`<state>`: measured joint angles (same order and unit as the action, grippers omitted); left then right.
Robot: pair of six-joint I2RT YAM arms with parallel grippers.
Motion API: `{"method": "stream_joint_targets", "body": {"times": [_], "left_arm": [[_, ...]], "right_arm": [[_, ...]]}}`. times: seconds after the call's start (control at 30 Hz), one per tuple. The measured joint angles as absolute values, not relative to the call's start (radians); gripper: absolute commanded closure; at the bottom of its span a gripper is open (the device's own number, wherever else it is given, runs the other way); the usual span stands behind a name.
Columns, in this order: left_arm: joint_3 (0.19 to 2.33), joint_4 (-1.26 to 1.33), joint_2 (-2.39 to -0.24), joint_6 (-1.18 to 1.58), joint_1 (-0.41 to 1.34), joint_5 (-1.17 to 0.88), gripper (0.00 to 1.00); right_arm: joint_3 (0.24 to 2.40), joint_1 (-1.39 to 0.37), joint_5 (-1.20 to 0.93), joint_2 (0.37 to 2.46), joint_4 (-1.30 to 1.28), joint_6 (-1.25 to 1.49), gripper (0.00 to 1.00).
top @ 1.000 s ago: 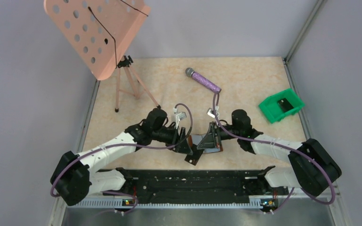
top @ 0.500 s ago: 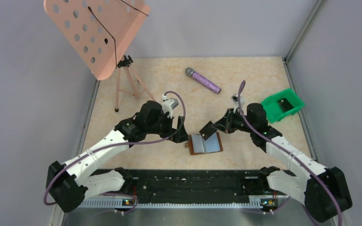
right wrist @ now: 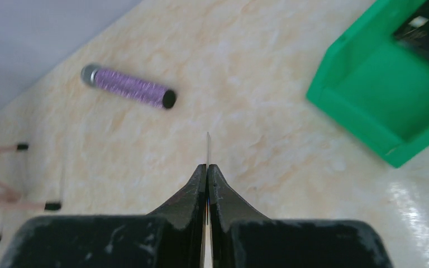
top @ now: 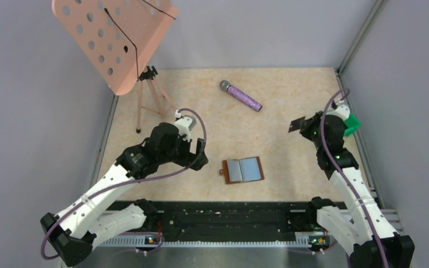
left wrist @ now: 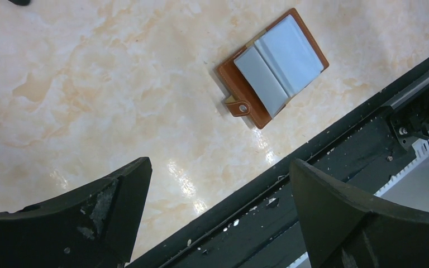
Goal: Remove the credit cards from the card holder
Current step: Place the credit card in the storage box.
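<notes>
The card holder [top: 243, 170] lies open and flat on the table, brown leather with two grey-blue inner panels; it also shows in the left wrist view [left wrist: 273, 67]. My left gripper [top: 200, 157] is open and empty, to the left of the holder. My right gripper [top: 306, 127] is shut on a dark credit card [top: 296, 124], held in the air next to the green bin. In the right wrist view the card [right wrist: 207, 148] shows edge-on as a thin line between the closed fingers [right wrist: 223, 192].
A green plastic bin [right wrist: 391, 95] with a dark card in it stands at the right; my right arm hides most of it from above. A purple microphone [top: 241, 96] lies at the back. A pink music stand [top: 114, 39] stands at the back left. A black rail [top: 229, 215] runs along the near edge.
My right gripper took a card from my left gripper and carried it right toward the green bin. My left gripper let go of the card and drew back to the left.
</notes>
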<state>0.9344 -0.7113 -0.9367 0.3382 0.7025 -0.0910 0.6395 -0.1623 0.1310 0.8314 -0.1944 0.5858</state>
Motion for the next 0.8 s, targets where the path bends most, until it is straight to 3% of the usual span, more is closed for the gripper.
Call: {"method": "stream_joint_targets", "body": {"times": [0.4,0.8], "left_arm": [[0.876,-0.707,-0.847,0.337,0.702,-0.041,0.01],[0.872,-0.706,-0.825,0.337,0.702,-0.036,0.01]], "right_arm": [[0.754,0.12,0.421,0.947,-0.203,0.553,1.0],[0.874,0.259,0.419,1.236,-0.162,0.55,1.0]]}}
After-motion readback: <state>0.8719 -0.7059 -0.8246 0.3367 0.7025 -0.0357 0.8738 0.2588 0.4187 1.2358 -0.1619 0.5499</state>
